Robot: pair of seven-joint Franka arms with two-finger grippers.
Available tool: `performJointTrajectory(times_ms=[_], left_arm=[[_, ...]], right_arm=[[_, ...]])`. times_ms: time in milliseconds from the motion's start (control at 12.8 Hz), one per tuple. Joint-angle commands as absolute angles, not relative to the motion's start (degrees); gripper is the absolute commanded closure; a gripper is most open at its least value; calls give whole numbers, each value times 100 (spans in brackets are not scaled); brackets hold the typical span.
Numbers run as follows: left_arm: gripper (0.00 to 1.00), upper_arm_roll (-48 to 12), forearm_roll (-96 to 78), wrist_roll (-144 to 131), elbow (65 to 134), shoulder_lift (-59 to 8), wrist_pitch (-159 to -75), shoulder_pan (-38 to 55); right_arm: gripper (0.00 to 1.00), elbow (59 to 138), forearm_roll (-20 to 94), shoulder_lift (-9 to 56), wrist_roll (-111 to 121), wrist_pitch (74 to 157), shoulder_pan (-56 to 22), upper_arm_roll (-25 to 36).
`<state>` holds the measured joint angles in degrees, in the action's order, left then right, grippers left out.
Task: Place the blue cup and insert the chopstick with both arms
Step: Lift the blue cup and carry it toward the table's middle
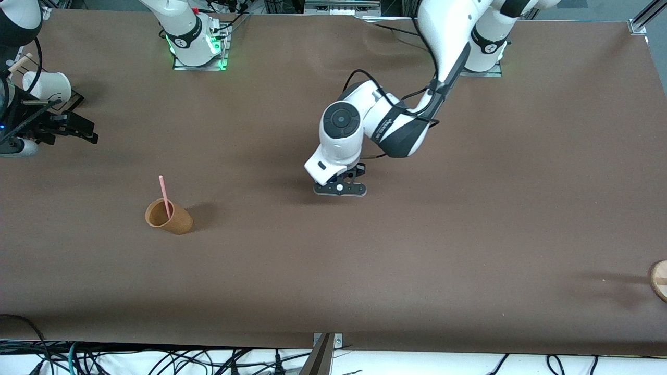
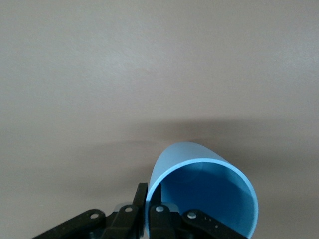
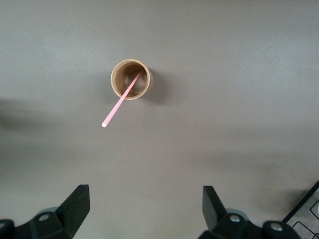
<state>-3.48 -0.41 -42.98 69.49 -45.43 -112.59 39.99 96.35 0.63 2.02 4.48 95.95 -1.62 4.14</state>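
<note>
We hold blue cup, left gripper pinching rim, low over mid-table. Right gripper spread, waiting high. Next: release cup upright, fetch chopstick from brown cup.

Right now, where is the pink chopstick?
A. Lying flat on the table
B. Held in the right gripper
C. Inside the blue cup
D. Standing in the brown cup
D. The chopstick leans inside the brown cup, while the open right gripper holds nothing and the left gripper is shut on the rim of the blue cup.
</note>
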Motion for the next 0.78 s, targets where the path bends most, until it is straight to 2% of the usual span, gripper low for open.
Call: performJointTrajectory(times_ms=[0, 392, 471, 549, 706], left_arm=[[100, -150, -70, -4823, 6329, -5053, -11345, 4306], [100, -149, -70, -5309, 6302, -5344, -11786, 4430], [86, -149, -79, -5317, 6302, -5344, -11786, 4421], [67, -149, -105, -5317, 6302, -5326, -11786, 4412], [49, -149, -114, -5317, 6311, -5309, -11777, 4403]], right_arm=[[0, 9677, -9, 132, 457, 9571, -141, 378], [0, 9677, -9, 132, 457, 9563, -132, 387], [0, 9677, -9, 141, 457, 9562, -132, 387], [0, 9677, -9, 132, 457, 9562, -132, 387], [0, 9677, -17, 132, 457, 9597, -141, 387]])
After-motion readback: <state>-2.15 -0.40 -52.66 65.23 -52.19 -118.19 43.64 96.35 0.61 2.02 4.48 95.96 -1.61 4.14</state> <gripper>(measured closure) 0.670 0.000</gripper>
